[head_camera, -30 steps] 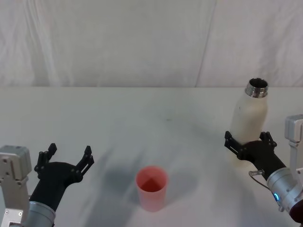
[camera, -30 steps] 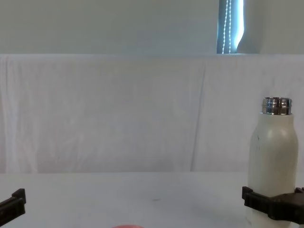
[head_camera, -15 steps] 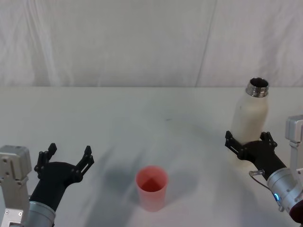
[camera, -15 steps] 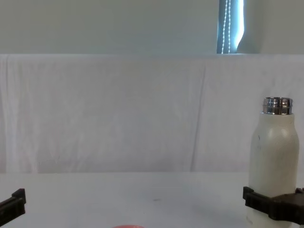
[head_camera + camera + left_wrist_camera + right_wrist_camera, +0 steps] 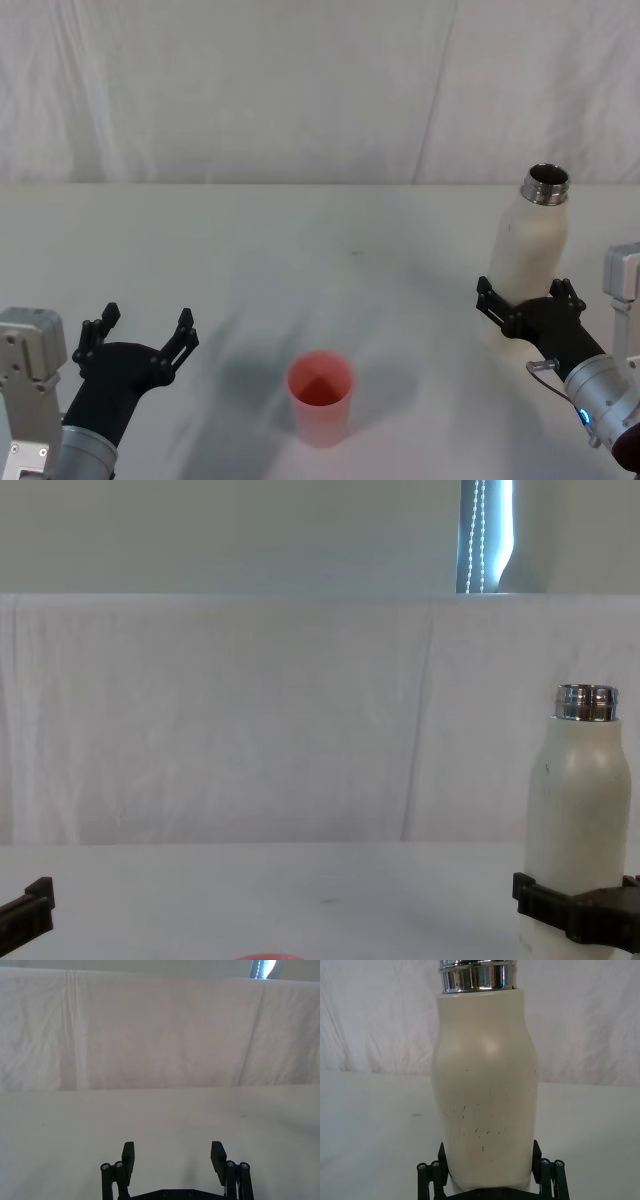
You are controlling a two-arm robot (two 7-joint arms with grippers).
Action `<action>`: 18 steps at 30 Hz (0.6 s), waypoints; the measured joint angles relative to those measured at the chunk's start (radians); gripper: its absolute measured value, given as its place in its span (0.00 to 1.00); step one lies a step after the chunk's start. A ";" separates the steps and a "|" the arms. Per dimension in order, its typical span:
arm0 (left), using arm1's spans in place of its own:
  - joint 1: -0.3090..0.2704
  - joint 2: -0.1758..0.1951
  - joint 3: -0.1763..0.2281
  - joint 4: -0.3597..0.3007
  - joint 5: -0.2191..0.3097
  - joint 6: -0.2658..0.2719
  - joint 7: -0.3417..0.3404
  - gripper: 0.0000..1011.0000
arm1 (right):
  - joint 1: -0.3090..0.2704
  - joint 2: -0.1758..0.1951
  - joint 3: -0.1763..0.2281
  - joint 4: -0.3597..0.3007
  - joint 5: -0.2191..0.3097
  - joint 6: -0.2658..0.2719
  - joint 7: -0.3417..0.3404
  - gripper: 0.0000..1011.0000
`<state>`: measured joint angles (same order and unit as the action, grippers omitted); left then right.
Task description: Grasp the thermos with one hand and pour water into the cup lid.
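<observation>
You're working on a plain white table [image 5: 330, 220] with a white sheet hung behind it. Nearest you, the left gripper [image 5: 139, 336] rests low at the left, jaws spread apart and holding nothing. Just ahead in the middle stands the pink cup lid [image 5: 320, 397], upright, open and apparently empty. Farther off on the right, the right gripper [image 5: 530, 297] has its jaws on either side of the thermos's [image 5: 529, 250] lower body; whether they are pressing it yet, you cannot tell. Expect the thermos to be rigid, smooth and probably bottom-heavy with water, so grip firmly around the body. Its steel mouth is uncapped; the contents are hidden.
</observation>
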<state>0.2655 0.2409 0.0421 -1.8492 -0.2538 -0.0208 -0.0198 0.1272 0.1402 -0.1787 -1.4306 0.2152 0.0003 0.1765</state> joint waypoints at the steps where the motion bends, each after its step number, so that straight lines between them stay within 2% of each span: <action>1: 0.000 0.000 0.000 0.000 0.000 0.000 0.000 0.99 | 0.000 0.000 0.000 0.000 0.000 0.000 0.000 0.94; 18: 0.000 0.000 0.000 0.000 0.000 0.000 0.000 0.99 | 0.000 0.001 0.000 -0.001 0.000 0.002 -0.001 0.94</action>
<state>0.2655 0.2410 0.0421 -1.8492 -0.2538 -0.0207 -0.0199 0.1272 0.1407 -0.1786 -1.4317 0.2152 0.0018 0.1754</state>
